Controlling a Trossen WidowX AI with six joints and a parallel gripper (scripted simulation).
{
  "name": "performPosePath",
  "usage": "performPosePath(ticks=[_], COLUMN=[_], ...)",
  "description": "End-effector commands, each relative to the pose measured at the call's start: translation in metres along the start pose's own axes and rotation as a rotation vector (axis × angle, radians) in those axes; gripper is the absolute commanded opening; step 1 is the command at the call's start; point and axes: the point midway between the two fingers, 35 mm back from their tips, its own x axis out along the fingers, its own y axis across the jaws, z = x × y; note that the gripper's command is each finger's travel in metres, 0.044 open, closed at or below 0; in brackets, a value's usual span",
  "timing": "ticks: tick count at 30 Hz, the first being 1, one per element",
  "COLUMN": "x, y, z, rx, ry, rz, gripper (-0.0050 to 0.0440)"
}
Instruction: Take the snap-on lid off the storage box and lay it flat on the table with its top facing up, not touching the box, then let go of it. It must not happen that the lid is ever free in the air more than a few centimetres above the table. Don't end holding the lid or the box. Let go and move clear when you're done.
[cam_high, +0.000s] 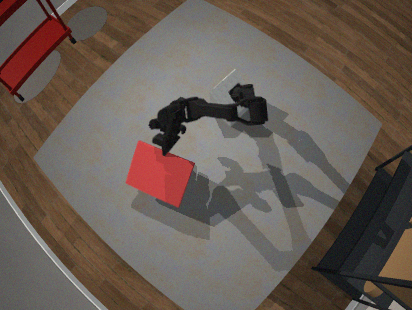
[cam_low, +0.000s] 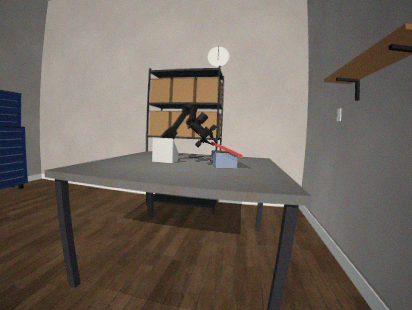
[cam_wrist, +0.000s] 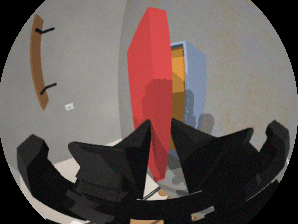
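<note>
The gripper (cam_high: 165, 148) is clamped on one edge of the red snap-on lid (cam_high: 159, 173), its fingers closed narrowly on the rim, as the wrist view shows. The lid is tilted: in the exterior view its gripped edge is raised while the far edge slopes down over the blue-grey storage box (cam_low: 224, 160), so one side appears unsnapped and the other looks close to or resting on the box; contact there cannot be resolved. The wrist view shows the box's open interior beyond the lid, which suggests that the seal is at least partly broken. The arm (cam_high: 210, 109) reaches from its base (cam_high: 249, 102) near the middle of the grey table (cam_high: 310, 100). A white block (cam_low: 164, 150) stands on the table beside the arm in the exterior view. Judged progress: grasp made, lid partly peeled. Remaining: free the lid fully, carry it away from the box, lay it flat top-up, release, retreat.
</note>
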Motion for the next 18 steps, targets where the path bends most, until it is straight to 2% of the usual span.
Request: performPosePath(ticks=[1, 18], x=[-0.003, -0.01], y=[0.01, 0.033], z=[-0.001, -0.001], rx=[-0.014, -0.014], ry=[0.002, 0.002], rz=[0.006, 0.006], gripper=[-0.005, -0.005])
